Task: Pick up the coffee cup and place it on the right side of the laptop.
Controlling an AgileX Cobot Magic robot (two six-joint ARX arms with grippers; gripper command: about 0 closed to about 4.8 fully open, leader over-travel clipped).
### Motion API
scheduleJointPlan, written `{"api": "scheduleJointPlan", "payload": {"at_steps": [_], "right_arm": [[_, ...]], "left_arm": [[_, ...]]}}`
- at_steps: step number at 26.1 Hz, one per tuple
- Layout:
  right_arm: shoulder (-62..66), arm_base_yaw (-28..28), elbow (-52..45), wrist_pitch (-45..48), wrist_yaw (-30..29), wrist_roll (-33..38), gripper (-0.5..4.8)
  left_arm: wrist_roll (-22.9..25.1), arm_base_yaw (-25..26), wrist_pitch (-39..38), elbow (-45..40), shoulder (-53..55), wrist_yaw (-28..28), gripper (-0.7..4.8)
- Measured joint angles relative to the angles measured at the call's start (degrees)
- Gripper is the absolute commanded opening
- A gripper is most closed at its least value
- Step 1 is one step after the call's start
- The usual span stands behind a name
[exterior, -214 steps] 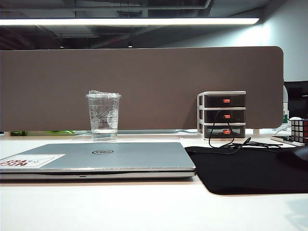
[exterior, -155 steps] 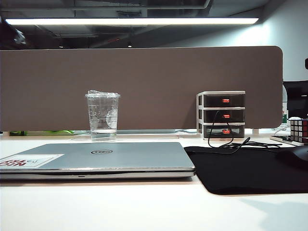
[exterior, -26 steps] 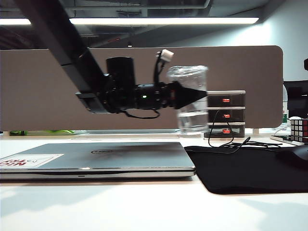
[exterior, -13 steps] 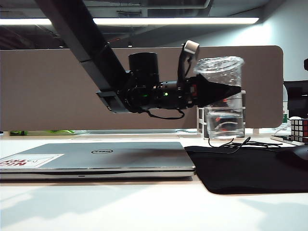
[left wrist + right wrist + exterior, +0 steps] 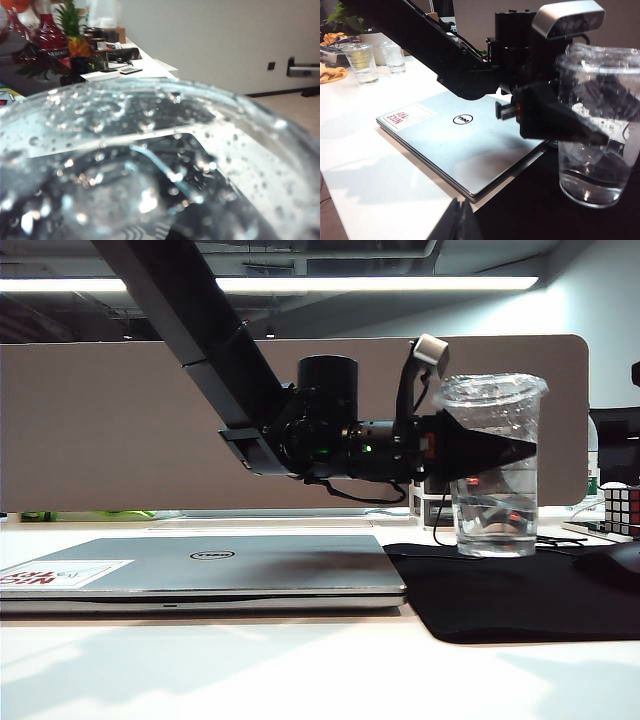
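Observation:
My left gripper reaches in from the left and is shut on the coffee cup, a clear lidded plastic cup with some clear liquid, one dark finger on each side of its wall. The cup stands upright over the black mouse mat, just right of the closed silver Dell laptop. I cannot tell whether its base touches the mat. In the left wrist view the coffee cup fills the picture. The right wrist view shows the cup, the left gripper and the laptop. My right gripper is shut and empty near the table's front.
The black mouse mat lies right of the laptop. Behind the cup are a three-drawer organizer, a black cable and a Rubik's cube. A brown partition closes the back. Two other cups stand far off.
The left arm has carried the cup to the right and lower, farther over the mouse mat. The right gripper has kept still.

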Motion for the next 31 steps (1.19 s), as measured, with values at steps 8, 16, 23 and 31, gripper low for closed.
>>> {"api": "scheduleJointPlan", "payload": {"at_steps": [8, 16, 23, 31], "right_arm": [[0.0, 0.0, 0.0, 0.0, 0.0, 0.0, -0.01], [0.0, 0.0, 0.0, -5.6, 0.0, 0.0, -0.01], [0.0, 0.0, 0.0, -5.6, 0.1, 0.0, -0.01], [0.0, 0.0, 0.0, -5.6, 0.1, 0.0, -0.01]], "left_arm": [[6.6, -1.1, -5.3, 0.0, 0.0, -0.1, 3.31], [7.3, -1.0, -5.6, 0.0, 0.9, -0.9, 3.31], [8.7, -1.0, -5.3, 0.0, 1.2, -1.2, 3.31], [8.7, -1.1, -5.2, 0.0, 1.3, -1.6, 3.31]]}}
